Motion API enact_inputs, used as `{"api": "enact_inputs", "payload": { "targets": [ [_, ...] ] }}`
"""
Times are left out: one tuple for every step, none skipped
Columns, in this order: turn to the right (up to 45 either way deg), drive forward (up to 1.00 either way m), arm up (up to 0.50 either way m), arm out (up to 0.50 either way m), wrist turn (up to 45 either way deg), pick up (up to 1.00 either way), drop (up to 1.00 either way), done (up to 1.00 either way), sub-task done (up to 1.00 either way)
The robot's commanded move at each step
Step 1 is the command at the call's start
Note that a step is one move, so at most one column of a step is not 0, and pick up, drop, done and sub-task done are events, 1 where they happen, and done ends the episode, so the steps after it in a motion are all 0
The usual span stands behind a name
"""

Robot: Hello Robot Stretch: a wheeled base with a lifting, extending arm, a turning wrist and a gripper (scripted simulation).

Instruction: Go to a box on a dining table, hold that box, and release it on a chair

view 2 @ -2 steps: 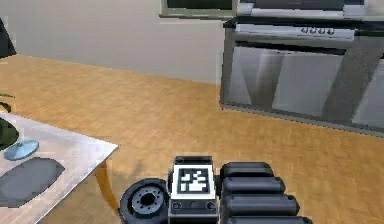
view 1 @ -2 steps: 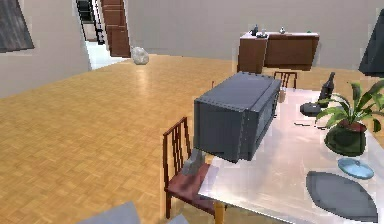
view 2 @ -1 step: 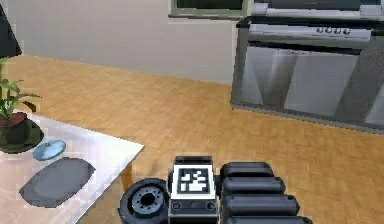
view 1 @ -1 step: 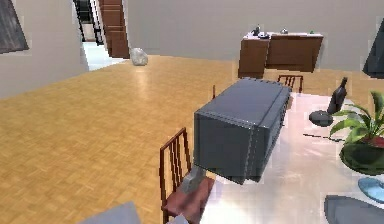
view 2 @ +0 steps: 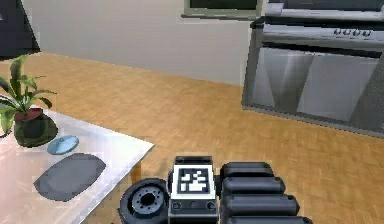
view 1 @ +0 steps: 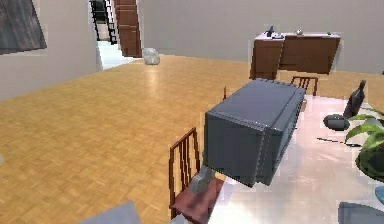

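Box (view 1: 255, 130): big dark-grey block on the dining table (view 1: 310, 165), at the table's long edge toward the forward view's left. It looks tilted and seems to overhang that edge. Can't tell if it sits flat.

Near chair (view 1: 186, 160): wooden, against that same table edge, just beside the box's lower corner. Something grey on its seat, can't ID.
Far chair (view 1: 305, 83): at the table's far end, close behind the box.

On the table, across from the box: dark upright item (view 1: 354, 98), and a potted plant (view 1: 368, 135) near the table edge toward the forward view's right.

Arm side view: gripper (view 2: 145, 200) is a dark round body just off the table's corner, left of the white marker square (view 2: 195, 182). Ribbed dark arm (view 2: 258, 192) sits on the marker's other side. Fingers not resolvable against the table corner, so I cannot tell if it carries anything.
In this view the table also carries a pale blue dish (view 2: 63, 145) and a dark oval mat (view 2: 70, 178), between the plant and the table corner.

Beyond the table:
- brown sideboard (view 1: 295, 52) past the table's far end
- steel oven (view 2: 315, 75) across the wood floor (view 1: 90, 130) from the table's corner
- pale bag-like lump (view 1: 151, 56) on the floor, well apart from the table, near a doorway (view 1: 105, 25)
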Motion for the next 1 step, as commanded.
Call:
{"api": "enact_inputs", "payload": {
  "targets": [
    [0.0, 0.00, 0.00, 0.26, 0.0, 0.00, 0.00, 0.00, 0.00]
  ]
}}
